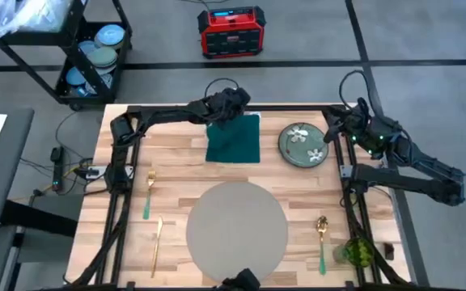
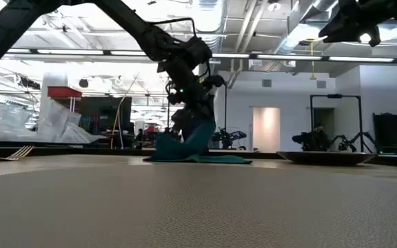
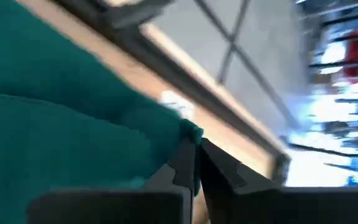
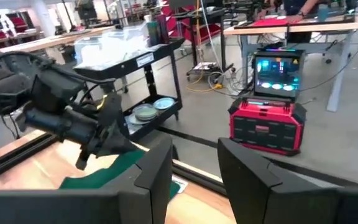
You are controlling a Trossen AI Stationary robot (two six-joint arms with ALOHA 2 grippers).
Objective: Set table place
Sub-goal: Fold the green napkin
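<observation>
Round grey placemat (image 1: 237, 224) lying flat at the middle of the table's (image 1: 176, 170) near edge, bare on top. Toward the left edge, a fork (image 1: 148, 194) and a knife (image 1: 157, 245); toward the right edge, a spoon (image 1: 321, 240). At the far edge, a dark green napkin (image 1: 235, 139), one corner pinched and lifted by the left gripper (image 1: 226, 111). Just beside it, a flowered plate (image 1: 304, 145). At the far right corner, raised, the right gripper (image 1: 332, 131) with fingers parted, holding nothing.

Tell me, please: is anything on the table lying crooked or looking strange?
Yes. The green napkin is not flat: the left gripper pinches its far corner and lifts it, so it stands bunched in the low view. The plate, fork and placemat look normal.
</observation>
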